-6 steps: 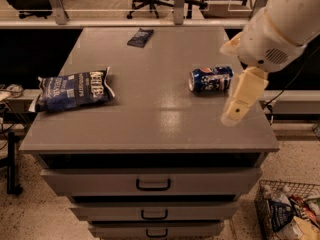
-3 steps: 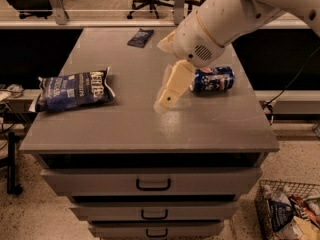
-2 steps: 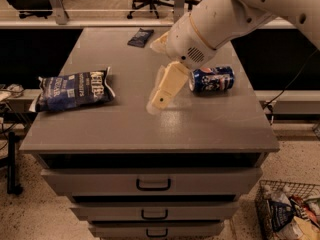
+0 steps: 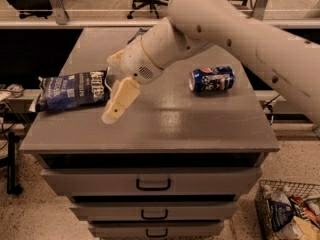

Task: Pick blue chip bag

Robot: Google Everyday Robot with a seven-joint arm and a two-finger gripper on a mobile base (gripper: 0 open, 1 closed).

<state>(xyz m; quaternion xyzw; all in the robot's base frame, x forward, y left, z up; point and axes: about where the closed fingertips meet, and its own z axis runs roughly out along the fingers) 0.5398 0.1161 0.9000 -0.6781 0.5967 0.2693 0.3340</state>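
We see the arm [image 4: 240, 34] reaching in from the upper right across the grey cabinet top [image 4: 170, 126], its rounded wrist over the middle-left of the surface. The gripper [image 4: 110, 88] sits at the left of centre with its two pale fingers held apart: the long one [image 4: 120, 100] slants down and left toward the front edge, and only the short tip of the other shows by the wrist, further back. The bag [image 4: 70, 90] lies flat on the left side of the top, lettering up, its left end poking a little over the edge. Its right end falls in the gap between the fingers as we look at it, but we cannot tell whether either one touches it. A can [image 4: 212, 79] lies on its side on the right, well apart from the bag. Below the top are drawers [image 4: 152, 183] with dark handles, and a wire basket [image 4: 287, 209] stands on the floor at the lower right.
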